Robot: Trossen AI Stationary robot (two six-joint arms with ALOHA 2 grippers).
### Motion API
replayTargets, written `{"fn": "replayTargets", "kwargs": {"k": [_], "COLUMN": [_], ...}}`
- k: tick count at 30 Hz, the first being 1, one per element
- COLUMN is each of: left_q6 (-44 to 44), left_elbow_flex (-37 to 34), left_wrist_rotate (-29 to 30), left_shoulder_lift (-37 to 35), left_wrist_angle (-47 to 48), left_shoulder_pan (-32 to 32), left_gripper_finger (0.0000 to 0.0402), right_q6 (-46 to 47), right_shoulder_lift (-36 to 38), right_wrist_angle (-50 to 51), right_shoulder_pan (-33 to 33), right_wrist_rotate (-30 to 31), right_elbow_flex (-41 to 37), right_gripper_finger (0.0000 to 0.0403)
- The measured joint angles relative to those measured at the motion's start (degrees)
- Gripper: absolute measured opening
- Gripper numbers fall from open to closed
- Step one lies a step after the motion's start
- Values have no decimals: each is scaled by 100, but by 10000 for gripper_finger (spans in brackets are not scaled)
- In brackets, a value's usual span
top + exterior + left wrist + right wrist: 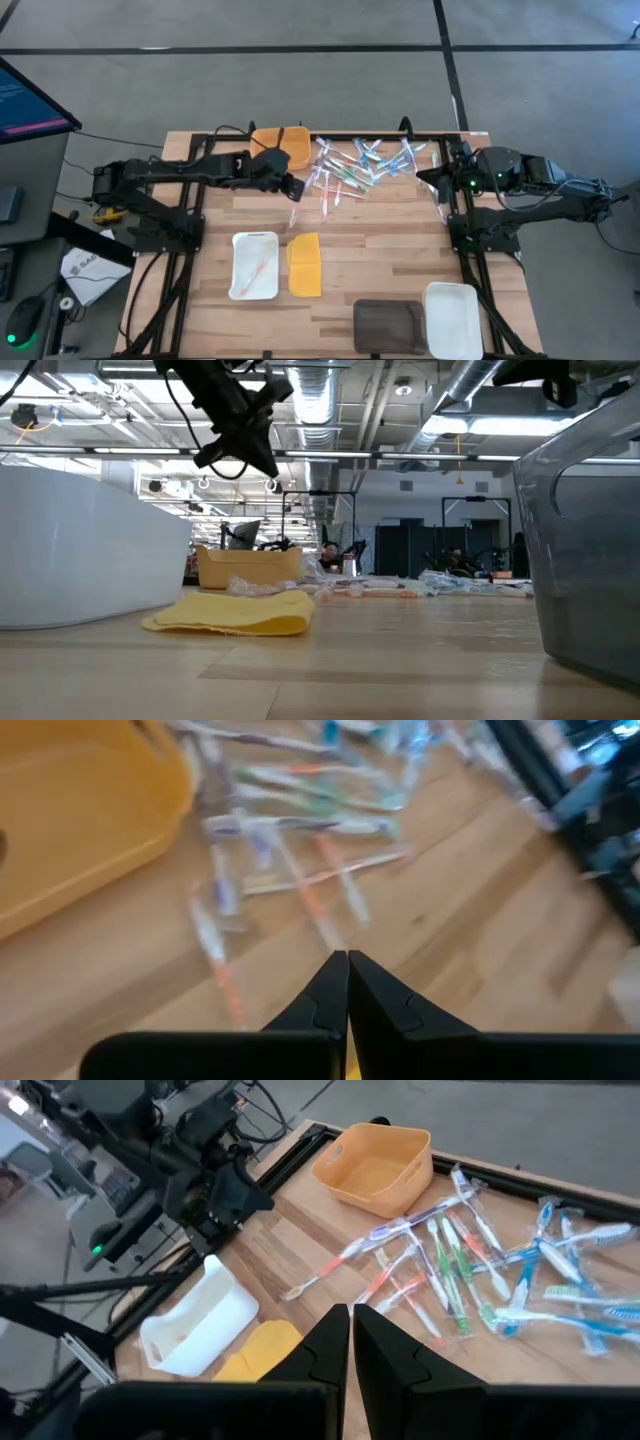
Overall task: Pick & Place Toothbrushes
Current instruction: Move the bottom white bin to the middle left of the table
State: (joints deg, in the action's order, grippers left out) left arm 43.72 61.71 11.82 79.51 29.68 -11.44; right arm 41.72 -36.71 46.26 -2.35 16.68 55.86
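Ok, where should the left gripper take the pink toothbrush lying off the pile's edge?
Take the pink toothbrush mid-handle, from straight above, fingers across its length: it lies flat on the table, its handle end clear of the pile.

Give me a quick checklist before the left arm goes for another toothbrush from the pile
1. Left gripper empty: ok, the left wrist view shows its fingers closed with nothing between them.
2. Left gripper open for a grasp: not ok, it must open first.
3. Toothbrushes within reach: ok, the pile lies right beside the left gripper, next to the orange bin.
4. Right gripper clear of the pile: ok, it hovers at the pile's other edge, fingers closed.
5. White tray free to receive: ok, it holds one thin brush with room left.
6. Single brush to isolate: cannot tell, many overlap.
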Motion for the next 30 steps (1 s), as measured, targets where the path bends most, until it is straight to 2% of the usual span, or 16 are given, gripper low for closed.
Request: {"fn": "replayTargets", "kwargs": {"k": [7,15,21,25,30], "left_q6": [-22,-22,-136,-124,169], "left_elbow_flex": [1,1,1,-1,-1], "left_wrist_rotate": [12,-134,-458,-473,-471], "left_shoulder_lift": [350,1057,1191,1152,1090], "left_wrist_angle": [737,681,300,-113,-900], "left_shoulder_pan": [4,22,24,74,114], "left_gripper_finger": [1,1,3,3,6], "right_q6": [38,88,141,165,841], "right_shoulder_lift": [-2,-2,-2,-54,-331], "right_wrist_angle": [-4,-15,-11,-4,2], "right_shoulder_pan": [-9,-87,-87,-130,-474], "right_wrist_rotate": [183,285,290,380,419], "right_elbow_flex": [0,0,0,0,0], "right_gripper_finger": [17,17,17,17,17]}}
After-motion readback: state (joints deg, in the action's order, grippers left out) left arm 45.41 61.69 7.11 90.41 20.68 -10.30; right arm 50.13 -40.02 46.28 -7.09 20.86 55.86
